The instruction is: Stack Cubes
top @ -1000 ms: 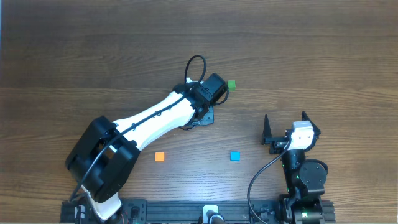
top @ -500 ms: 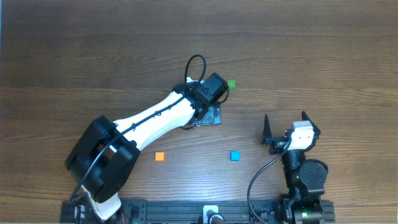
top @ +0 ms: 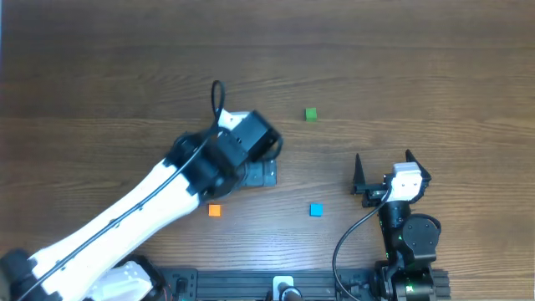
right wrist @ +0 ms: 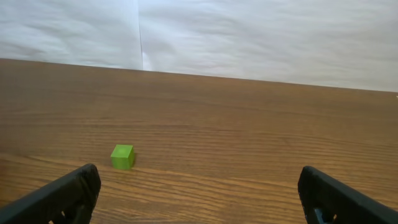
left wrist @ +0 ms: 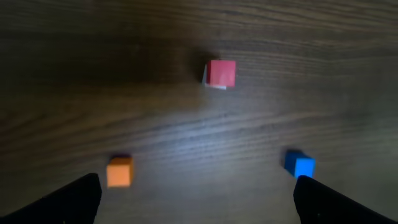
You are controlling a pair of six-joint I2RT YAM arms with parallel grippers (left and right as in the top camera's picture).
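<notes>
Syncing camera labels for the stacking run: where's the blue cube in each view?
Top view: the blue cube lies on the table between the orange cube and the right arm.
Left wrist view: the blue cube sits about level with the orange cube, with the red cube farther off between them.
Right wrist view: not in it; the green cube lies there.
Shared landmark: the orange cube, in the top and left wrist views.

Four cubes — red [left wrist: 220, 73], orange [top: 215, 211], blue [top: 316, 210], green [top: 311, 114]
</notes>
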